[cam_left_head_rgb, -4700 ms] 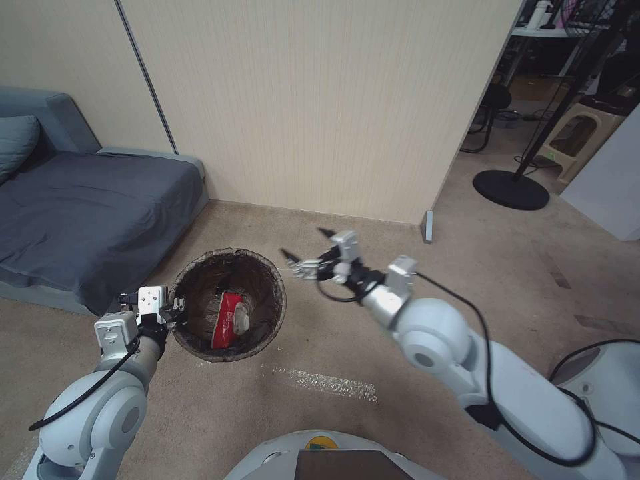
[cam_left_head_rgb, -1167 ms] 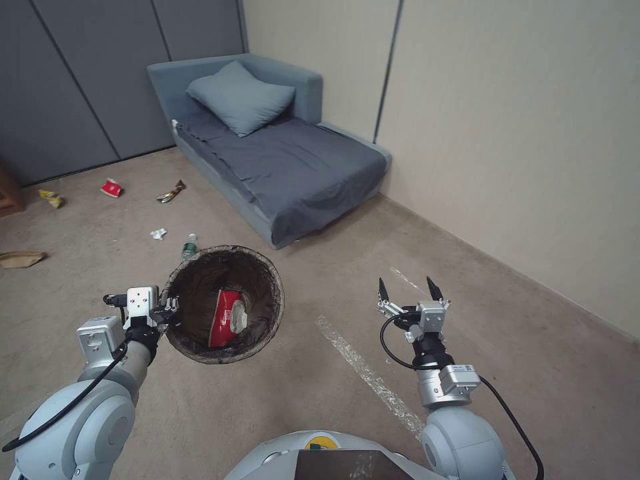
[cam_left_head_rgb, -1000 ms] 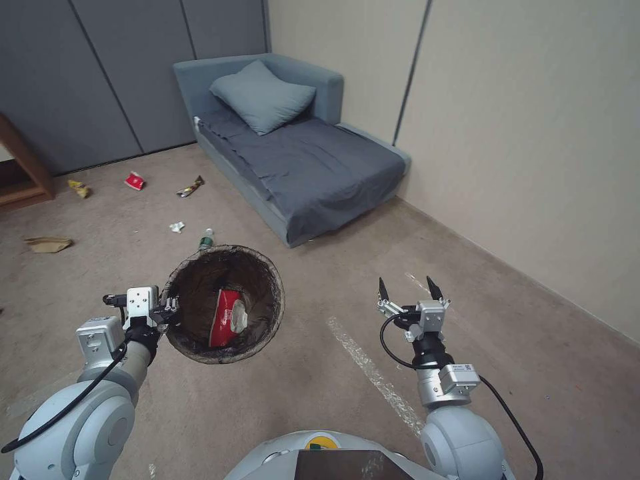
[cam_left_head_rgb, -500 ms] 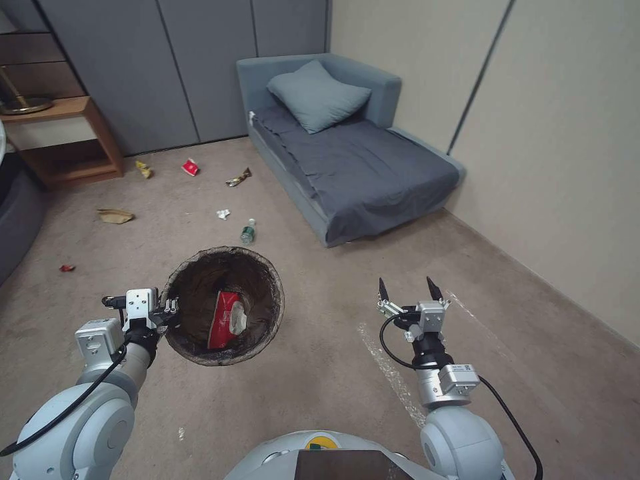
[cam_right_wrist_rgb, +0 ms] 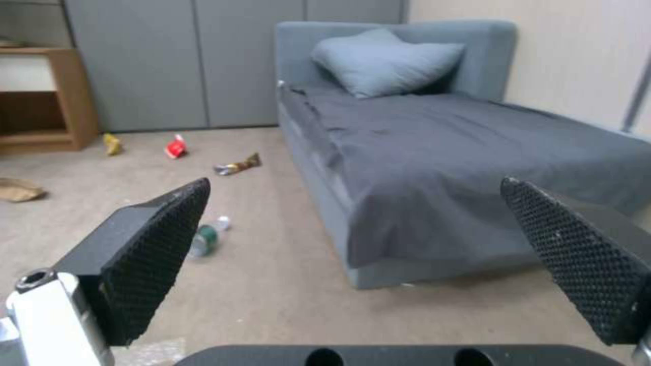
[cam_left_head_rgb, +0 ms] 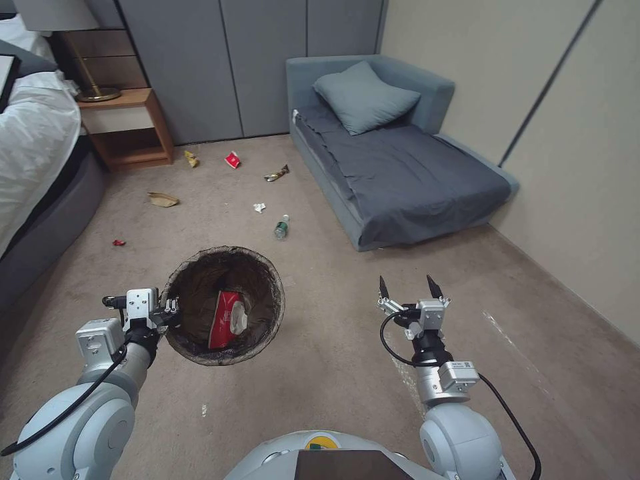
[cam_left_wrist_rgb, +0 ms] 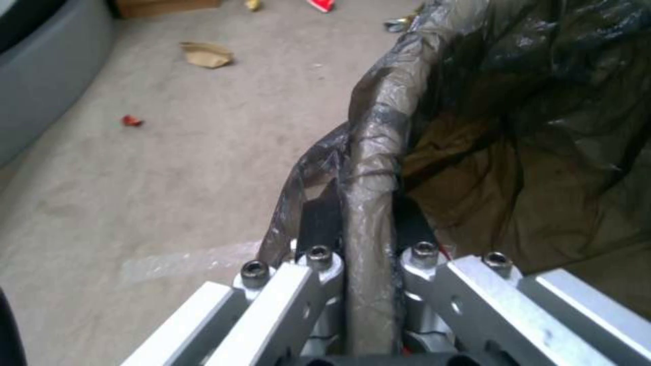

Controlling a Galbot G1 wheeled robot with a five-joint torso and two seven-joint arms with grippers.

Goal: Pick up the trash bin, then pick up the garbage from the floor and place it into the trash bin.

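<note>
Head view, lower left: left gripper (cam_left_head_rgb: 172,312) pinches the dark, crinkly-lined trash bin (cam_left_head_rgb: 200,347) at its rim, while right gripper (cam_left_head_rgb: 407,291) gapes empty.

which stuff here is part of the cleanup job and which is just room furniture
Job: trash bin held by left end effector; open right end effector; floor litter: clear bottle, tissue wad, brown paper, red wrapper.

Lying about: sofa, pillow, nightstand.

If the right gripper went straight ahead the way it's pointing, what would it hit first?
Probably the grey sofa bed: the right gripper, jaws open, faces its near end, with bare carpet between. Depth is uncertain.
</note>
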